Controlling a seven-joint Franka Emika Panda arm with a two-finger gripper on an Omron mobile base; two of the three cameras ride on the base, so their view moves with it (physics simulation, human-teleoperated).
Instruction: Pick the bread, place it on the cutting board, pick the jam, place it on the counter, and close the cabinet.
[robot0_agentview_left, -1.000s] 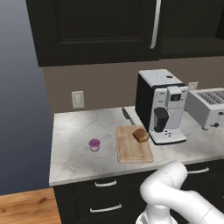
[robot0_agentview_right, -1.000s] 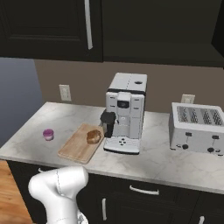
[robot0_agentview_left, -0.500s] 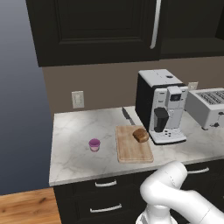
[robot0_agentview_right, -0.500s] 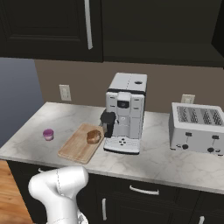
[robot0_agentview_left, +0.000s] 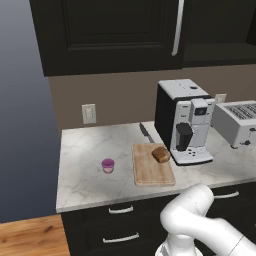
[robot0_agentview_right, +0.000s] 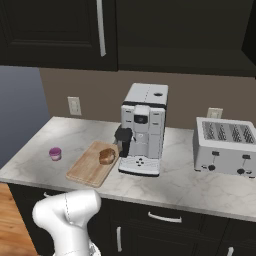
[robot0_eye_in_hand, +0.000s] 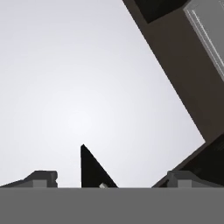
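Cabinet (robot0_agentview_left: 107, 35) first, since it dwarfs everything: one black-brown upper unit with panelled doors, the left one shut but the right one open as far as I can judge from both base views, its long silver bar handle (robot0_agentview_left: 176, 27) hanging vertical; that part of the job is still to be done. Below runs one marble counter (robot0_agentview_left: 85, 175) over black drawers, carrying the lot. One coffee machine (robot0_agentview_left: 182, 120) stands toward the back, and one toaster (robot0_agentview_right: 227, 146) sits well apart to its right; neither belongs to the task.

One cutting board (robot0_agentview_left: 150, 172) lies flat just beside the coffee machine's base, and the single bread (robot0_agentview_left: 161, 154) rests on its far corner, near the machine's tray; I'd say it sits there because that placement is finished. One knife (robot0_agentview_left: 145, 132) lies behind the board. One jam (robot0_agentview_left: 108, 165) stands upright on bare marble, to the board's left and apart from it, so that step also looks done. One wall outlet (robot0_agentview_left: 89, 113) is behind it; a second (robot0_agentview_right: 215, 113) shows above the toaster.

Smallest, the gripper (robot0_eye_in_hand: 112, 177): its two finger tips stand wide apart in the hand view, holding nothing.
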